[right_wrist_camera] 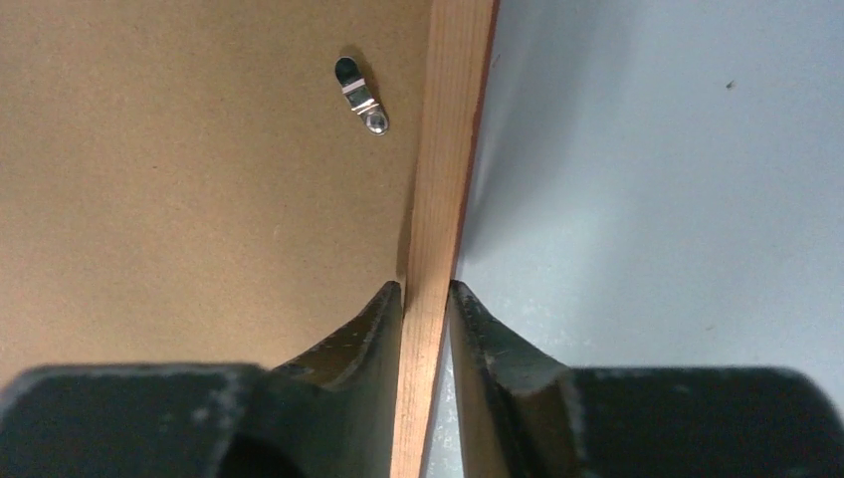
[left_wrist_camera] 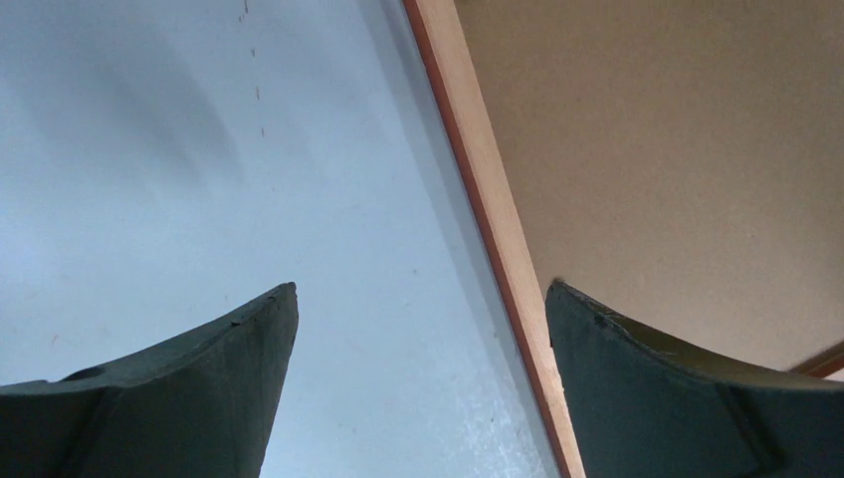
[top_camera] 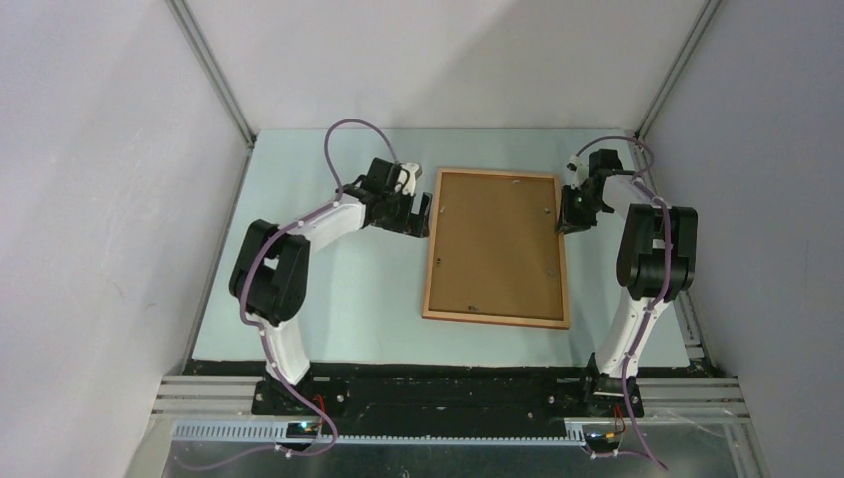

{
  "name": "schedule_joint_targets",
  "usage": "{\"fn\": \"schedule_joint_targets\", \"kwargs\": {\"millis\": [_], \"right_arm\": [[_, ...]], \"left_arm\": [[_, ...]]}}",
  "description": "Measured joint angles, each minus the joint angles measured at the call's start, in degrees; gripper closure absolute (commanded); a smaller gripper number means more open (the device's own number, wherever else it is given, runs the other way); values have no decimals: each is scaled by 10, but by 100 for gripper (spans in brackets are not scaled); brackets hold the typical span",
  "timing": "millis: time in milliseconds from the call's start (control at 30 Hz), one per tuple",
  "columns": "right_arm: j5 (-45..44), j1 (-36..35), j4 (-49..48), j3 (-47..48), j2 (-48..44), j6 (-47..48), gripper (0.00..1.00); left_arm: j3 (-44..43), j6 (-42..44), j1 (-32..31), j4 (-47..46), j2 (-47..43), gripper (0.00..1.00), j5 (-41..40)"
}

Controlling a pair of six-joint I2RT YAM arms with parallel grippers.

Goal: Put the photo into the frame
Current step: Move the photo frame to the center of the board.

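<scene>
- The pale blue-green table (top_camera: 328, 299) fills the floor of a white-walled enclosure, with both arm bases bolted at its near edge.
- The frame (top_camera: 495, 319) lies flat at the middle of the table, back side up, its long sides running away from the bases. It sits slightly askew.
- A brown backing board (top_camera: 498, 244) fills the frame's opening, inside the narrow wooden moulding.
- The left arm (top_camera: 289, 249) reaches in to the far part of the frame's left rail. The right arm (top_camera: 652, 249) reaches to the far part of the right rail.
- The left gripper (left_wrist_camera: 420, 287) is spread wide. One finger is over bare table and the other over the board, with the rail between them, close by the board-side finger. It has hold of nothing.
- The right gripper (right_wrist_camera: 426, 289) is pinched onto the right rail, one finger on the board side and one on the table side.
- A small metal turn clip (right_wrist_camera: 360, 95) sits on the board just beside that rail.
</scene>
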State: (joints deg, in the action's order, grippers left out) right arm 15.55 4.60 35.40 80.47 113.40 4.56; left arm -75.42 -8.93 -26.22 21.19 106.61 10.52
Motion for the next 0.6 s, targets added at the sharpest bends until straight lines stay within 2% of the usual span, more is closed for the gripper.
{"fn": "schedule_joint_targets", "kwargs": {"millis": [233, 400, 600], "right_arm": [[4, -1, -2, 0, 2, -10, 88], [4, -5, -3, 0, 2, -18, 100], [9, -16, -14, -6, 2, -36, 100]], "left_arm": [[16, 14, 9, 14, -24, 1, -3], [37, 24, 25, 15, -33, 2, -10], [69, 46, 47, 40, -60, 2, -28]]}}
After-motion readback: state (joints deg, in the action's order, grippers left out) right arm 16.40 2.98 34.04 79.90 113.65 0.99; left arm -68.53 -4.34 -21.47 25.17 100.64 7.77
